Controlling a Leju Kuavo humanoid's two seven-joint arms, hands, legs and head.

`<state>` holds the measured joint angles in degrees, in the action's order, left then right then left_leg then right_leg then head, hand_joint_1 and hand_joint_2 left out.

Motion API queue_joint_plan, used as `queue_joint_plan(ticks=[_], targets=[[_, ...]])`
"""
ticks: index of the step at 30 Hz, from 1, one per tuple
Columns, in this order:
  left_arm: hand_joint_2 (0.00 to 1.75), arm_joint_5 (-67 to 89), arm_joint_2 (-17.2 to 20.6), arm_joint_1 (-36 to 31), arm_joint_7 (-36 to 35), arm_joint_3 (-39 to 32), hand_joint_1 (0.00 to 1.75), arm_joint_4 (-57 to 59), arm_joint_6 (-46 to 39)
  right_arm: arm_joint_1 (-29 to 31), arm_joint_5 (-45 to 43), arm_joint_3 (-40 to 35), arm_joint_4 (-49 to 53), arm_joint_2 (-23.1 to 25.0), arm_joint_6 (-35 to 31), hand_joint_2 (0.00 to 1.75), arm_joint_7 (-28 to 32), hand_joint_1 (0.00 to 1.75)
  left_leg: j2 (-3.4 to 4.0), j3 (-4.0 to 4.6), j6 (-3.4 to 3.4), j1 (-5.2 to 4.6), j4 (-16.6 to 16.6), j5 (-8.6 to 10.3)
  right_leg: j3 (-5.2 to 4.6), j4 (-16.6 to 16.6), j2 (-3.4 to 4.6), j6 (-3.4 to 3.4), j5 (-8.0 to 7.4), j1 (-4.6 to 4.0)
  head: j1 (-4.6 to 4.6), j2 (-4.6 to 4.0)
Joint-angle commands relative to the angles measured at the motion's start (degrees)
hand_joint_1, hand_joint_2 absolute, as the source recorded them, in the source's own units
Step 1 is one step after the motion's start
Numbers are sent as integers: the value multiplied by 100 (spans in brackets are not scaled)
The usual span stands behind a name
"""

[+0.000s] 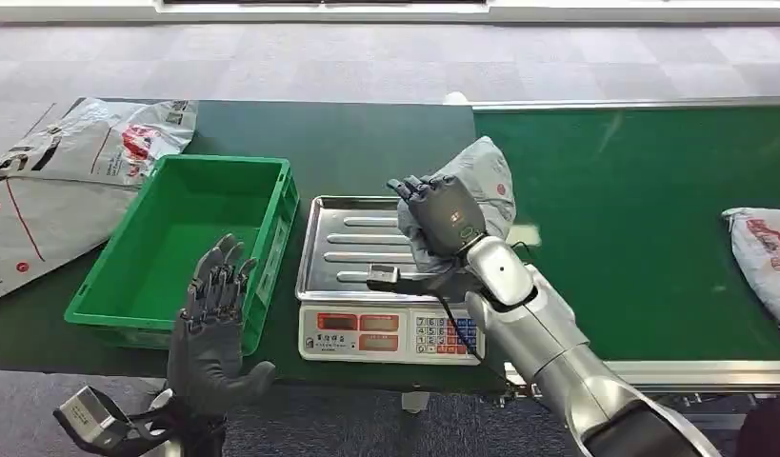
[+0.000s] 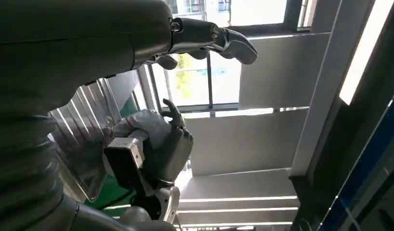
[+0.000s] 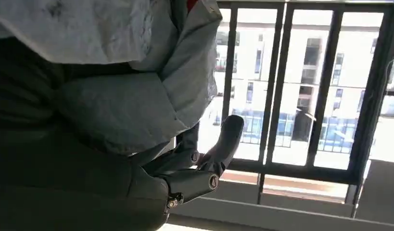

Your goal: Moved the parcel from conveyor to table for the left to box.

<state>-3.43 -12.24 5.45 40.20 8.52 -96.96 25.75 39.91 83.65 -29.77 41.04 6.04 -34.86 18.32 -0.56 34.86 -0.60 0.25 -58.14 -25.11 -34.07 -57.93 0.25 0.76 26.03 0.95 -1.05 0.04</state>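
Fingers (image 1: pixel 416 190) of right hand (image 1: pixel 443 214) wrap the parcel (image 1: pixel 481 171).

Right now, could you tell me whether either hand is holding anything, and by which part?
The right hand grips the grey parcel by its lower end, above the scale tray. The left hand holds nothing, its fingers spread.

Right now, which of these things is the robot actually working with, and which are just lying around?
In the job: grey parcel held by the right hand; open left hand; conveyor; table; green box; scale.

Lying about: empty mailer bags; another parcel.
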Motion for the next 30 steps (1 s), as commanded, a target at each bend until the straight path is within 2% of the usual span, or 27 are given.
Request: queue_joint_plan(ticks=[1, 6, 30], targets=[[175, -41, 159, -254, -20, 211, 0, 478, 6, 539, 89, -494, -1270, 268, -26, 175, 220, 175, 3, -10, -3, 1, 9, 3, 9, 9, -2, -6, -2, -3, 0, 0], [175, -41, 175, -283, -20, 231, 0, 536, -1, 406, 111, -830, -1304, 382, 80, 175, 547, 175, 6, -13, -5, 3, 8, 0, 13, 10, 2, -6, 0, -6, 0, 0], [175, -62, 204, -326, -20, 267, 0, 560, -83, 430, -31, -985, -1341, 432, 86, 175, 519, 175, 3, -7, -6, 3, 9, 2, 5, 9, -3, -7, 0, -6, 0, 0]])
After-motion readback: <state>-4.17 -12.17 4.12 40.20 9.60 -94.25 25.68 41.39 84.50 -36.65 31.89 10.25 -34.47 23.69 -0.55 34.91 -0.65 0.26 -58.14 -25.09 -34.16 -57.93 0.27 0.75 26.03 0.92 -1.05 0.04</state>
